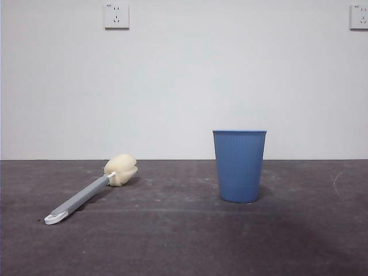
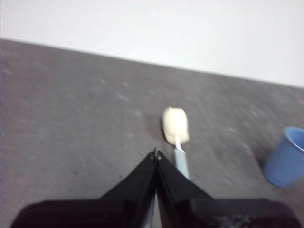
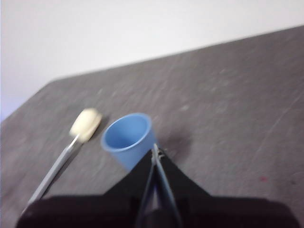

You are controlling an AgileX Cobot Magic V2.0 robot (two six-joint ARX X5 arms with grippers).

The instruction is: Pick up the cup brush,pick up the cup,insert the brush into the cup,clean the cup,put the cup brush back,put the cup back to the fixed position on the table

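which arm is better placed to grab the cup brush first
Left, most likely. The left gripper is held up short of the cup brush, its shut jaws well away from the grey handle. The right gripper is nearer the cup, with the brush lying to the left of it on the table.

Even soft light, sharp front view, both wrist views motion-blurred

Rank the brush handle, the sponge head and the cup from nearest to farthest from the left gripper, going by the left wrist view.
1. Brush handle: nearest, but well away from the tips of the shut left gripper.
2. Sponge head: just beyond the handle, farther up the table.
3. Cup: far off to one side.
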